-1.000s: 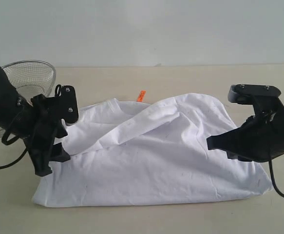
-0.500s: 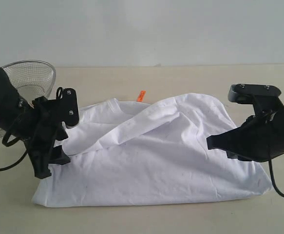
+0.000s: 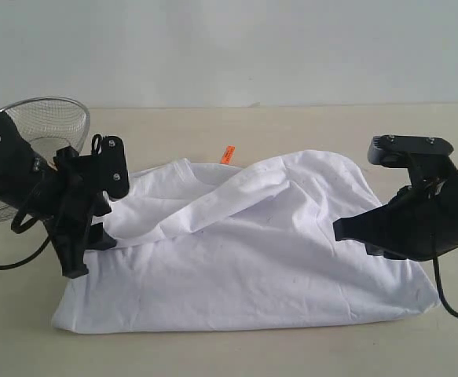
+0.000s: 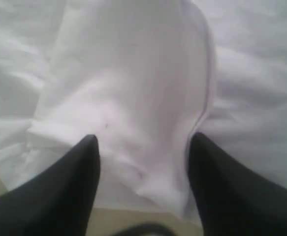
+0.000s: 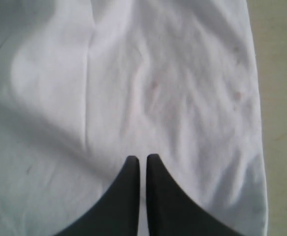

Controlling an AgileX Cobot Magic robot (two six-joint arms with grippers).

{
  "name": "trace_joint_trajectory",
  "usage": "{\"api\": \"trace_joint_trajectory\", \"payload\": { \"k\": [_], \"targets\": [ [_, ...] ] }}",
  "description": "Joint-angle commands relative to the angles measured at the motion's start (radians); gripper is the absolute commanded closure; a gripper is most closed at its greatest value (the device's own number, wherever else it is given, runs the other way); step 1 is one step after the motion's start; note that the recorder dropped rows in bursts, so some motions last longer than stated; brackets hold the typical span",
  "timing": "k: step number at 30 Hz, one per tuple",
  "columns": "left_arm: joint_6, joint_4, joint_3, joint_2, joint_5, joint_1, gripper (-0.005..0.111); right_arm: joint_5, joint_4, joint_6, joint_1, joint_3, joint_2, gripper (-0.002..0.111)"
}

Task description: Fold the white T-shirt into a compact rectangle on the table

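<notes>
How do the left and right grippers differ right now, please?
The left gripper has its jaws apart with a fold of the white T-shirt between them; the right gripper is shut with nothing between. The left gripper is at the shirt's left edge, the right gripper at its right side. Both are black.

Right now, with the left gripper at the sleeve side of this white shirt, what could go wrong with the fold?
1. The left gripper has its jaws apart around a bunched ridge of the white T-shirt; closing there may catch several layers and drag the fold crooked.
2. The wire basket sits close behind the left arm; a wide swing might knock it.
3. The right gripper is shut over the cloth, apparently holding nothing, so the shirt may slide when pulled.
</notes>
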Motion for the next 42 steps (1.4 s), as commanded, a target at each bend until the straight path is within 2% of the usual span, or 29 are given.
{"api": "trace_joint_trajectory", "payload": {
  "k": [1, 9, 13, 19, 25, 30, 35, 42],
  "targets": [
    [0.019, -0.008, -0.003, 0.001, -0.010, -0.004, 0.070, -0.005, 0.000, -0.008, 0.002, 0.002, -0.007, 0.109],
    [0.019, -0.008, -0.003, 0.005, 0.025, -0.004, 0.102, -0.007, 0.000, -0.008, 0.002, 0.002, -0.007, 0.109],
    [0.014, -0.016, -0.003, 0.008, 0.006, -0.004, 0.102, -0.020, 0.000, -0.008, 0.002, 0.002, -0.007, 0.109],
    [-0.022, -0.016, -0.028, -0.004, -0.095, -0.004, 0.102, -0.053, 0.002, -0.008, 0.002, 0.002, -0.007, 0.109],
    [-0.022, -0.016, -0.132, 0.002, -0.147, -0.002, 0.102, -0.061, 0.002, -0.008, 0.002, 0.002, -0.007, 0.109],
    [-0.020, -0.001, -0.232, 0.043, -0.140, 0.006, 0.102, -0.065, 0.004, -0.008, 0.002, 0.002, -0.007, 0.109],
    [-0.043, -0.001, -0.294, 0.114, -0.132, 0.035, 0.102, -0.079, 0.004, -0.008, 0.002, 0.002, -0.007, 0.109],
    [-0.064, 0.016, -0.299, 0.130, -0.105, 0.106, 0.102, -0.109, 0.004, -0.008, 0.002, 0.002, -0.007, 0.109]
  ]
}}
